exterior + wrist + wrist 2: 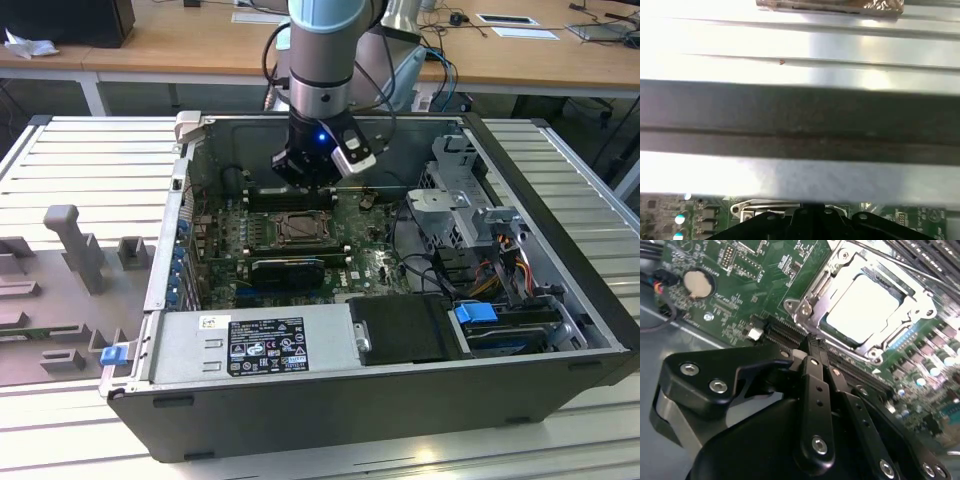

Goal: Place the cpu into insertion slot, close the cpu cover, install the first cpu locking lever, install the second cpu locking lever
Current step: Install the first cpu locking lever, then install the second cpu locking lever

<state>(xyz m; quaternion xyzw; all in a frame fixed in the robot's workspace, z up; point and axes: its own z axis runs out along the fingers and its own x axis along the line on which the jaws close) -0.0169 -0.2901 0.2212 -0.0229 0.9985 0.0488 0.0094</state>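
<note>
In the second wrist view the cpu (864, 306), a pale silver square, lies flat in the insertion slot (281, 228) on the green board. The cpu cover (811, 304), a metal frame with a square window, is down around it. My gripper (811, 341) hangs just off the socket's near corner, above a long black connector, with its two black fingers (815, 385) pressed together and nothing between them. In the exterior view the gripper (303, 182) hovers over the board just behind the socket. I cannot tell how the locking levers stand.
The open computer case (560, 215) lies on a ribbed aluminium table. Black memory slots (290, 198), an expansion card (288, 270), a power supply (255, 345), drive cages and cables (480, 260) surround the socket. The case wall (800, 120) stands close to the wrist.
</note>
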